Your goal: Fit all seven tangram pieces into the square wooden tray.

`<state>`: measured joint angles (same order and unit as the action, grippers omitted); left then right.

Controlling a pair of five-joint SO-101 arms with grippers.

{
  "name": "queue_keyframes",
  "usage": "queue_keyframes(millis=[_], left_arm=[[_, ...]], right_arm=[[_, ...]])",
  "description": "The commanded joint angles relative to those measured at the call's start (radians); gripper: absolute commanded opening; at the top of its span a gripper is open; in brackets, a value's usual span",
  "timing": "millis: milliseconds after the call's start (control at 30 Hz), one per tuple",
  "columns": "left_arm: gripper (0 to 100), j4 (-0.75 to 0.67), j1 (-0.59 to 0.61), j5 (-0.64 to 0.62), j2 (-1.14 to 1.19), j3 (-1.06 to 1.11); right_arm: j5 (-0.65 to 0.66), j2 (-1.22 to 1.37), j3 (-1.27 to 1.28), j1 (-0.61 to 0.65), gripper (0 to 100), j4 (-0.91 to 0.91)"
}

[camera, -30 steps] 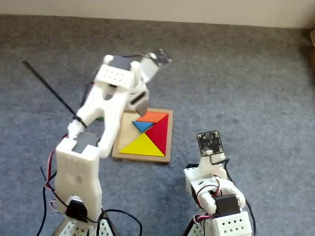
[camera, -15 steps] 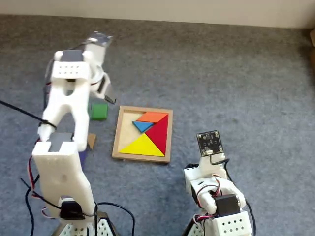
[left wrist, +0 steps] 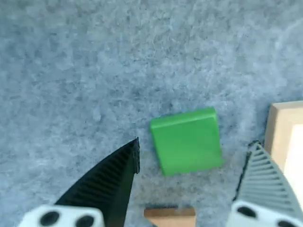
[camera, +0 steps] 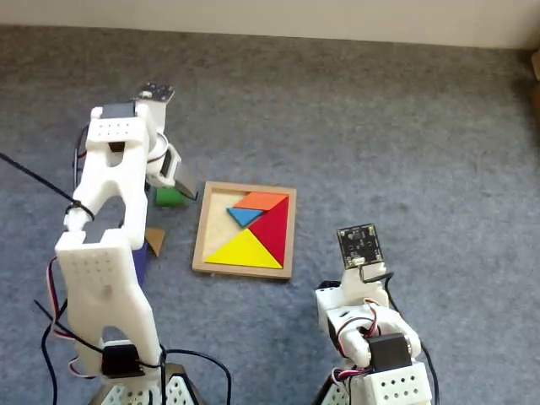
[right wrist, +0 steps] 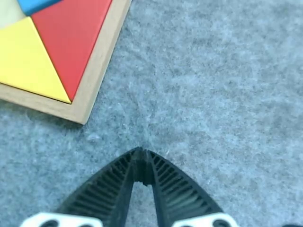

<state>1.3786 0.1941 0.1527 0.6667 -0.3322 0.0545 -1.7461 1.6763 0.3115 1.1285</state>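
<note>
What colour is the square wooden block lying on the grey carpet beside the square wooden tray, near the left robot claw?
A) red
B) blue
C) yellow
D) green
D: the green square block lies on the grey carpet just ahead of the open left gripper, outside the square wooden tray.

Grey carpet (camera: 422, 126) covers the whole floor, with a short fuzzy pile, slightly mottled. Along the far edge runs a pale cream strip (camera: 337, 17), wall or skirting board, can't tell which. A sliver of something brown (camera: 537, 63) pokes in at the far right. The light is soft and even, and shadows are faint.
</note>
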Motion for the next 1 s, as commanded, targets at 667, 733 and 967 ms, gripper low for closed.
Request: queue_keyframes(millis=[667,733,967], left_arm=[[15,0.078,-0.022,0.005,-0.134,-0.021],[15,0.092,-0.033,0.005,-0.165,-0.018],[15,0.181,-0.079,0.074,-0.202,-0.024]], right_arm=[[-0.011,-0.016,0.148,0.002,0.6,0.007],[-0.011,-0.016,0.148,0.002,0.6,0.007],[-0.011,-0.016,0.148,0.002,0.6,0.007]])
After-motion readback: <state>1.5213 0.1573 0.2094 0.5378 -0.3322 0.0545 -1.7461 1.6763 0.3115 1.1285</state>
